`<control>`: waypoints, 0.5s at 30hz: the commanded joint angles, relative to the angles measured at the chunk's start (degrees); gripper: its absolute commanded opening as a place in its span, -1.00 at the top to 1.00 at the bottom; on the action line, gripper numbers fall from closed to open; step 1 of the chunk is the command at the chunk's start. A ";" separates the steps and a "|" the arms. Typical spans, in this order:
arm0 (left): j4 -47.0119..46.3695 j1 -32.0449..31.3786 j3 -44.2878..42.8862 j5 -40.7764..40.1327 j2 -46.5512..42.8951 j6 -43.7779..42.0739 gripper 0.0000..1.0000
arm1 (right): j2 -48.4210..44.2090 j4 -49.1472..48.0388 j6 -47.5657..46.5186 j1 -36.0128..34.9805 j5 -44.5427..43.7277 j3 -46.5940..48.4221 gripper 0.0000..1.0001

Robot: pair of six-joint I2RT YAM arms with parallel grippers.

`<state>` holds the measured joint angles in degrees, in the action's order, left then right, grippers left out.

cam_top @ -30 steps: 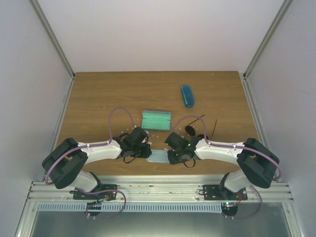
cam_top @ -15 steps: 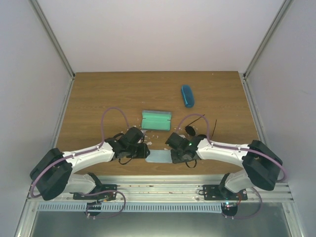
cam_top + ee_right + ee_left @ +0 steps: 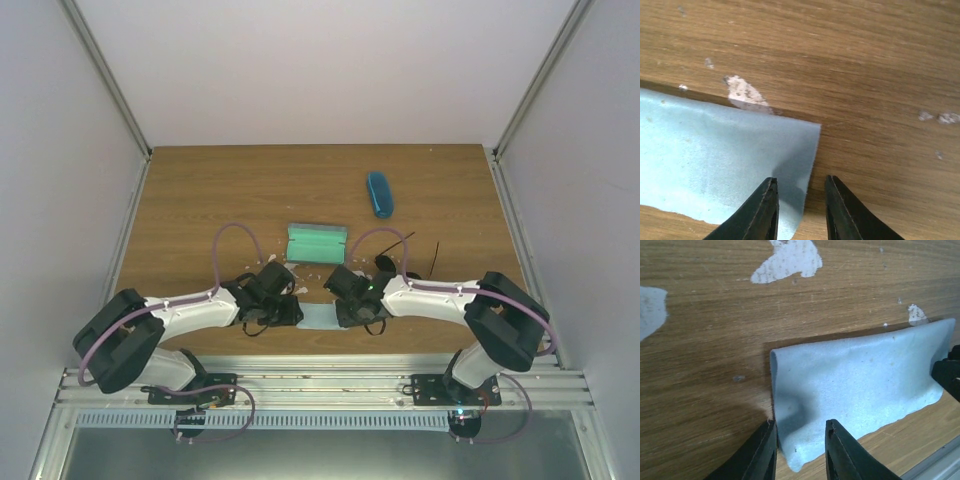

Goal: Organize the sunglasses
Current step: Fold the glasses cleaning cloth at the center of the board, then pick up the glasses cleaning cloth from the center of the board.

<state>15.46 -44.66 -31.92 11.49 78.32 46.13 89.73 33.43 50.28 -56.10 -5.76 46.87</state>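
The black sunglasses [image 3: 385,263] lie on the table just behind my right wrist, their thin arms spread to the right. The reddish-brown pair is not in view. A light blue cloth [image 3: 320,318] lies flat between my two grippers near the front edge. My left gripper [image 3: 800,427] is open and straddles the left edge of the cloth [image 3: 855,375]. My right gripper [image 3: 800,182] is open and straddles the right edge of the cloth [image 3: 715,160]. Neither holds anything.
A green rectangular case [image 3: 317,242] lies open just behind the grippers. A bright blue oval case [image 3: 379,193] lies further back right. The wooden table [image 3: 200,200] has white scuff marks. A metal rail [image 3: 320,385] runs along the front edge.
Both grippers have shifted slightly around the cloth's ends, and the left arm's elbow has swung. The cloth stays flat on the table. The cases and black sunglasses have not moved.
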 commanded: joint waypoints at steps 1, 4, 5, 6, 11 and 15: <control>-0.78 -0.60 0.23 0.75 2.18 0.75 0.44 | 1.36 -3.14 0.11 -0.68 2.47 -0.82 0.48; -1.05 -0.67 -0.11 0.85 2.96 0.99 0.48 | 1.92 -3.97 0.06 -0.68 3.44 -1.38 0.58; -1.05 -0.68 -0.27 0.75 3.27 1.06 0.50 | 2.21 -4.05 -0.04 -0.72 3.70 -1.35 0.62; -1.05 -0.73 -0.35 0.68 3.64 1.22 0.51 | 2.48 -4.08 -0.05 -0.68 3.89 -1.35 0.66; 0.51 -0.86 -0.89 -0.55 5.02 1.84 0.56 | 2.50 -3.82 0.49 -0.68 3.41 -1.56 0.83; 1.29 -0.86 -0.69 -1.34 5.07 2.44 0.62 | 2.27 -3.68 1.07 -0.68 2.93 -2.13 0.94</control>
<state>13.41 -44.97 -33.50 12.53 81.62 47.48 90.65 28.99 50.06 -56.21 -2.87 46.63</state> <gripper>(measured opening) 0.201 0.050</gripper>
